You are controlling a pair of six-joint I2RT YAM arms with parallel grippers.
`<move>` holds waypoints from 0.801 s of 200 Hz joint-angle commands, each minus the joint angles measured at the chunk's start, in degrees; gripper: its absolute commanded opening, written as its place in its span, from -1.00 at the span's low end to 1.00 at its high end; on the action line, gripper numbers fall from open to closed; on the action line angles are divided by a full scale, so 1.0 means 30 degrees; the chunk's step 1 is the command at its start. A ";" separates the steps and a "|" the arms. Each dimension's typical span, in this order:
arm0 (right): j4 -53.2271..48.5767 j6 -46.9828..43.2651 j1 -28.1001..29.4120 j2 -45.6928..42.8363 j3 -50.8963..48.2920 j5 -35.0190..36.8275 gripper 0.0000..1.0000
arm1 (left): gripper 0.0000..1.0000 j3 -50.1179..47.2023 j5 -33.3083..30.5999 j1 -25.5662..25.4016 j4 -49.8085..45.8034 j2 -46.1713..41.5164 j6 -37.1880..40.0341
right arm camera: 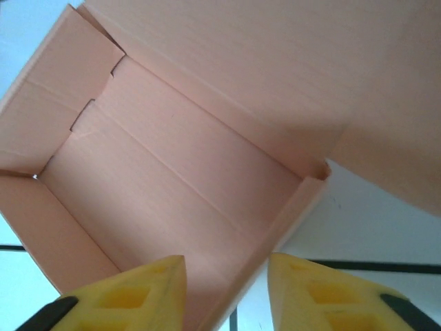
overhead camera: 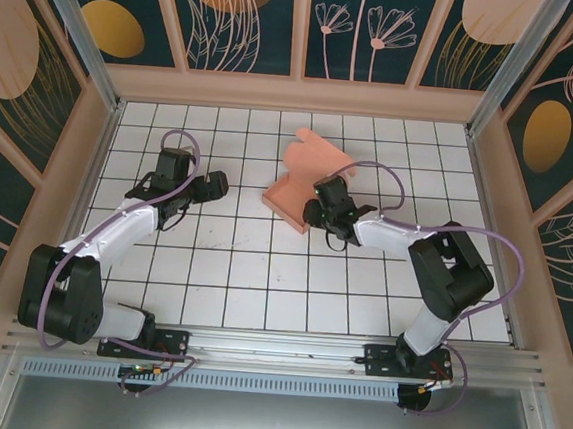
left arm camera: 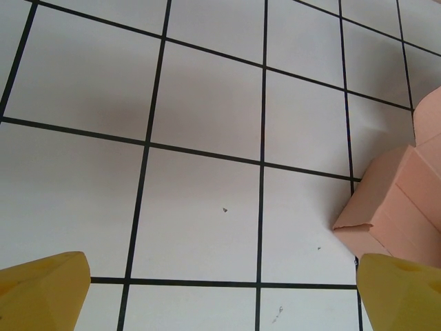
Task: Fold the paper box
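My right gripper (right arm camera: 224, 269) straddles the paper box (right arm camera: 193, 165) wall, not clamped; light, flimsy card, so pinch gently there. My left gripper (left arm camera: 220, 269) gapes, empty.

The paper box (right arm camera: 207, 152) is thin salmon-pink cardboard, matt, with a fine ribbed grain and soft creases at its folds. The table (left arm camera: 207, 207) is white, smooth and faintly satin, ruled with black lines. The right gripper (right arm camera: 226, 276) and the left gripper (left arm camera: 220, 293) have fingers of matt yellow plastic. The left arm (overhead camera: 125, 228) and the right arm (overhead camera: 393, 232) wear smooth white shells. The rail (overhead camera: 285, 347) looks like brushed metal, and the wall frame (overhead camera: 297, 93) like pale wood.
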 commanded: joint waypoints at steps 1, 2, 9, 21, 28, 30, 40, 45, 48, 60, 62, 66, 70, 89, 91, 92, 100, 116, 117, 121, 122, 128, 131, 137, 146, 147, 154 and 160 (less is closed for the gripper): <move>-0.0101 -0.1391 -0.0470 0.0358 0.0734 0.0476 -0.33 | 0.97 -0.0277 -0.0175 -0.0087 0.0245 -0.0562 0.0475; -0.0072 -0.1453 -0.0475 0.0377 0.0750 0.0450 -0.33 | 0.97 -0.0292 -0.0204 -0.0075 0.0245 -0.0565 0.0471; -0.0121 -0.2091 -0.0614 0.0488 0.0852 0.0322 -0.35 | 0.97 -0.0307 -0.0237 -0.0073 0.0215 -0.0597 0.0497; -0.0354 -0.3298 -0.0845 0.0715 0.1148 0.0087 -0.41 | 0.97 -0.0278 -0.0250 -0.0093 0.0215 -0.0584 0.0548; -0.0497 -0.3970 -0.0954 0.0837 0.1312 0.0095 -0.45 | 0.97 -0.0286 -0.0227 -0.0066 0.0215 -0.0548 0.0535; -0.0530 -0.4114 -0.1002 0.0872 0.1378 0.0100 -0.47 | 0.97 -0.0273 -0.0232 -0.0065 0.0215 -0.0520 0.0528; -0.0730 -0.4974 -0.1201 0.1077 0.1630 -0.0161 -0.53 | 0.97 -0.0249 -0.0204 -0.0066 0.0215 -0.0460 0.0511; -0.0813 -0.5395 -0.1307 0.1194 0.1765 -0.0437 -0.53 | 0.97 -0.0223 -0.0210 -0.0066 0.0215 -0.0442 0.0526; -0.0849 -0.5629 -0.1364 0.1253 0.1828 -0.0610 -0.53 | 0.97 -0.0220 -0.0198 -0.0068 0.0230 -0.0421 0.0526; -0.1060 -0.6329 -0.1586 0.1535 0.2169 -0.1031 -0.55 | 0.97 -0.0139 -0.0182 -0.0096 0.0244 -0.0326 0.0508; -0.1102 -0.6425 -0.1599 0.1581 0.2244 -0.1097 -0.55 | 0.97 -0.0133 -0.0162 -0.0079 0.0244 -0.0296 0.0507; -0.1189 -0.6654 -0.1660 0.1671 0.2357 -0.1266 -0.56 | 0.97 -0.0082 -0.0147 -0.0074 0.0244 -0.0252 0.0497; -0.1240 -0.6941 -0.1706 0.1751 0.2500 -0.1424 -0.56 | 0.97 -0.0059 -0.0164 -0.0087 0.0244 -0.0222 0.0471; -0.1353 -0.8042 -0.1740 0.2045 0.2963 -0.1599 -0.61 | 0.97 0.0095 -0.0090 -0.0092 0.0236 -0.0066 0.0468; -0.1381 -0.8142 -0.1740 0.2046 0.2999 -0.1612 -0.61 | 0.97 0.0101 -0.0124 -0.0071 0.0220 -0.0055 0.0468; -0.1385 -0.8198 -0.1740 0.2041 0.3025 -0.1605 -0.61 | 0.97 0.0116 -0.0120 -0.0082 0.0218 -0.0049 0.0468; -0.1398 -0.8461 -0.1769 0.2148 0.3177 -0.1597 -0.63 | 0.97 0.0205 -0.0142 -0.0090 0.0187 0.0020 0.0466; -0.1399 -0.8721 -0.1769 0.2246 0.3477 -0.1599 -0.71 | 0.97 0.0351 -0.0123 -0.0075 0.0164 0.0192 0.0480; -0.1394 -0.8736 -0.1784 0.2258 0.3498 -0.1598 -0.71 | 0.97 0.0358 -0.0135 -0.0070 0.0160 0.0207 0.0474; -0.1410 -0.8772 -0.1787 0.2270 0.3560 -0.1612 -0.72 | 0.97 0.0373 -0.0145 -0.0064 0.0184 0.0243 0.0464; -0.1415 -0.8791 -0.1778 0.2255 0.3569 -0.1605 -0.72 | 0.97 0.0399 -0.0131 -0.0064 0.0185 0.0247 0.0466; -0.1354 -0.8902 -0.1790 0.2262 0.3649 -0.2040 -0.72 | 0.97 0.0427 -0.0103 -0.0071 0.0211 0.0323 0.0467; -0.1309 -0.8950 -0.1787 0.2247 0.3686 -0.2136 -0.72 | 0.97 0.0451 -0.0089 -0.0069 0.0215 0.0377 0.0460; -0.1228 -0.9053 -0.1795 0.2238 0.3720 -0.2231 -0.72 | 0.97 0.0493 -0.0056 -0.0085 0.0266 0.0439 0.0451; -0.1180 -0.9363 -0.1793 0.2237 0.3808 -0.2553 -0.72 | 0.97 0.0541 0.0028 -0.0082 0.0345 0.0586 0.0438; -0.1182 -0.9423 -0.1796 0.2239 0.3825 -0.2603 -0.72 | 0.97 0.0542 0.0029 -0.0073 0.0353 0.0594 0.0438; -0.1185 -0.9739 -0.1797 0.2254 0.3920 -0.2813 -0.72 | 0.97 0.0586 0.0112 -0.0071 0.0412 0.0710 0.0438; -0.1170 -1.0001 -0.1778 0.2280 0.3971 -0.2973 -0.73 | 0.97 0.0624 0.0138 -0.0094 0.0442 0.0822 0.0427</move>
